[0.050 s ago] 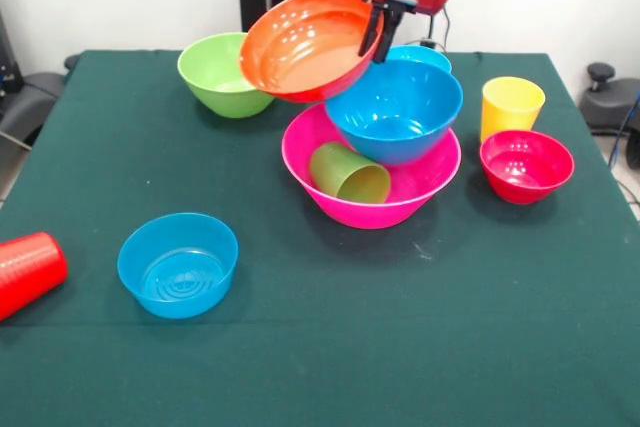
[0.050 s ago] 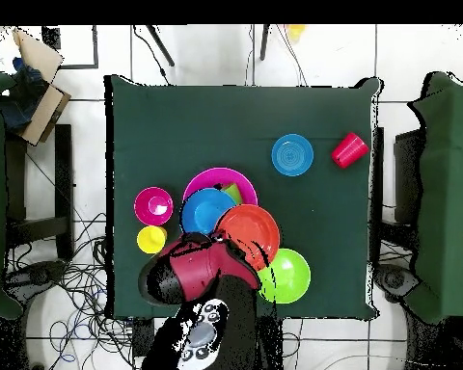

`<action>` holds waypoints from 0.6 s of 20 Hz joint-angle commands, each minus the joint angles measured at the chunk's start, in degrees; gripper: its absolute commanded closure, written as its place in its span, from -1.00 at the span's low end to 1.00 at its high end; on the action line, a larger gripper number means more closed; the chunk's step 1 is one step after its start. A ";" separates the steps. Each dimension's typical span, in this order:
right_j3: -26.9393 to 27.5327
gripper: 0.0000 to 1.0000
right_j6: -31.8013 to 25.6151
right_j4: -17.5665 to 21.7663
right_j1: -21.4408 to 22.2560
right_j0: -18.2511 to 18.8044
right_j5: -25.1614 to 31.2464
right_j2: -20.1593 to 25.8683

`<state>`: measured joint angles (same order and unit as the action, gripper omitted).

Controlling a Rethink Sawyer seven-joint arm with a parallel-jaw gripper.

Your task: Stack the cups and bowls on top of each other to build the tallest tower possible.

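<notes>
The gripper [image 1: 378, 39] is clamped on the rim of the orange bowl [image 1: 305, 44], holding it tilted in the air, its open side facing the camera across the table. The bowl hangs above and just beside the tower, not yet resting on anything.

Going from largest to smallest: the dark green table [image 1: 320, 347] carries everything. The pink bowl [image 1: 345, 202] sits near the middle of the tabletop, toward the far edge in the front view, and forms the tower's base. Inside it the large blue bowl [image 1: 397, 112] leans against its right rim, and the green cup [image 1: 348, 173] lies on its side in the bottom. The lime green bowl [image 1: 222, 75] stands near the far edge, left of the tower. A small blue bowl [image 1: 178, 264] stands alone toward the near left part of the tabletop. A magenta-red bowl [image 1: 526, 165] stands right of the tower, with the yellow cup [image 1: 511, 106] upright just behind it. A cyan bowl [image 1: 425, 54] peeks out behind the large blue one. The red cup [image 1: 28, 272] lies on its side at the left edge.

The tower looks barely begun: two bowls nested, one in hand, most pieces left loose.

The red arm [image 2: 192, 275] reaches down from above, its wrist bent over the tower.
</notes>
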<state>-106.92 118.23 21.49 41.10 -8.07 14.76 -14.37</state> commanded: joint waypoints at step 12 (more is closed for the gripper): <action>1.83 1.00 11.43 -6.11 -4.59 -4.58 -2.21 -0.69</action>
<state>-106.91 119.87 17.65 38.07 -12.12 14.75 -17.37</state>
